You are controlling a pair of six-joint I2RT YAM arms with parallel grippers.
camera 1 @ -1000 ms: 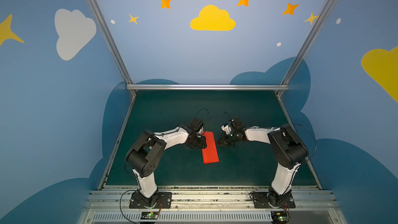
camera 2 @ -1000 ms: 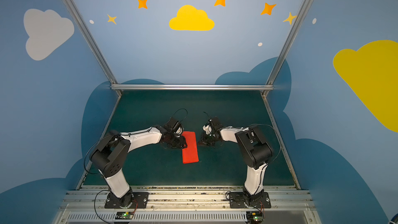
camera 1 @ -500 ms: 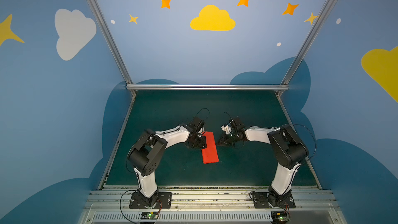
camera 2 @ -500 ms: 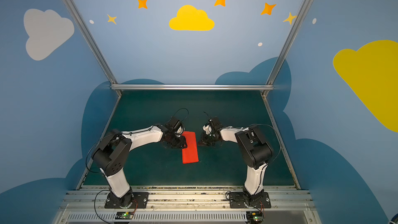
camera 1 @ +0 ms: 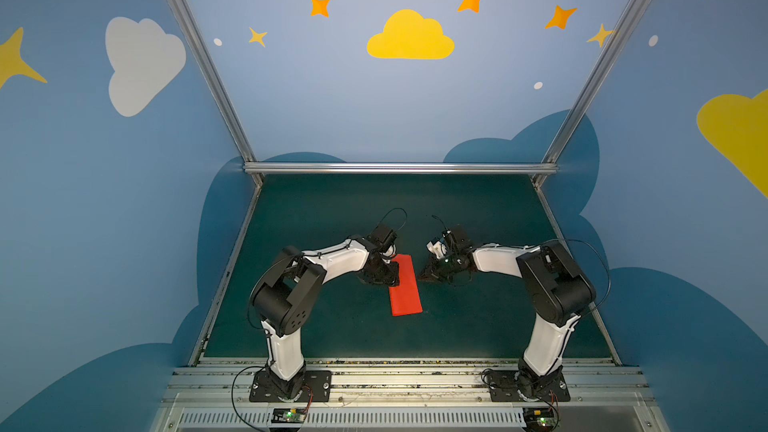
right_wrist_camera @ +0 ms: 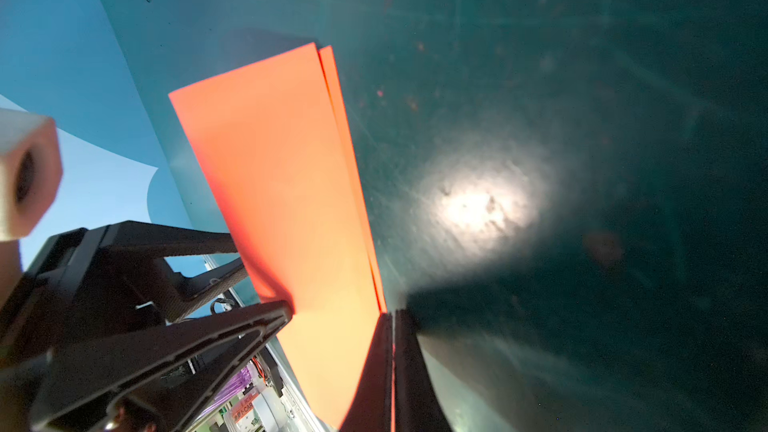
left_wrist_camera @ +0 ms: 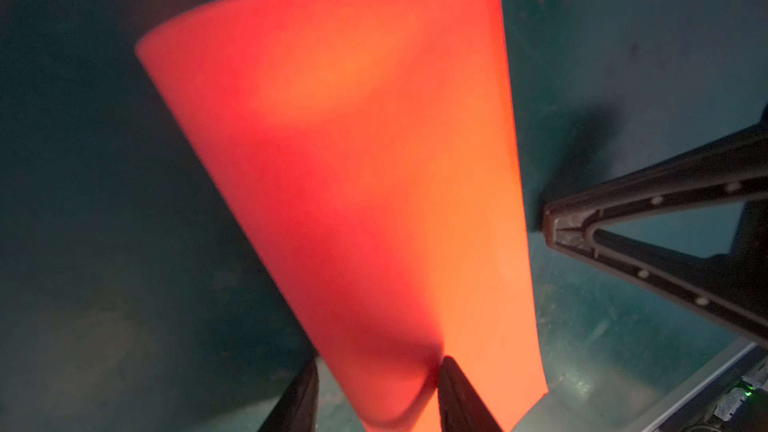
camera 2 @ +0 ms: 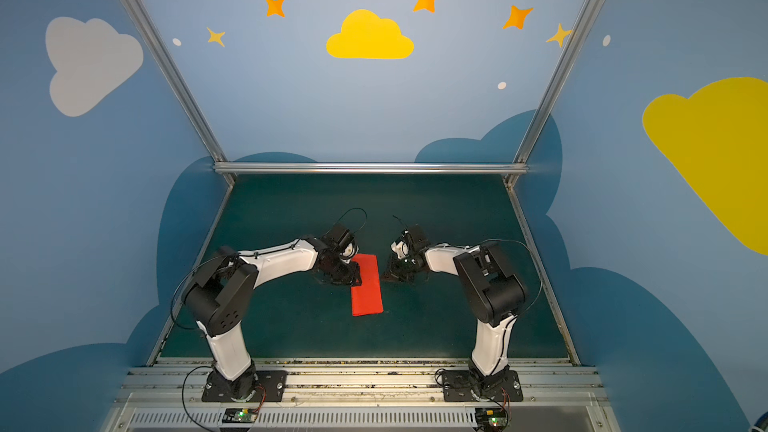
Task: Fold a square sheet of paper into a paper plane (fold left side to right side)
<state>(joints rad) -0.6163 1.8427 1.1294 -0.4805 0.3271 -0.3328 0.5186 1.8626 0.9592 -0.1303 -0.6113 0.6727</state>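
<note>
Red paper (camera 1: pixel 406 288) on green mat (camera 1: pixel 478 209); blue walls (camera 1: pixel 374 118) around

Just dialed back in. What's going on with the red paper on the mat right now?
The red sheet of paper lies on the green mat, doubled over into a narrow strip with its layers slightly offset along the open edge. The left gripper has its jaws apart, straddling the rounded fold, which is not pressed flat. The right gripper is shut, with its tips at the open edge. Whether it pinches the paper is unclear. No nose folds are made yet.
</note>
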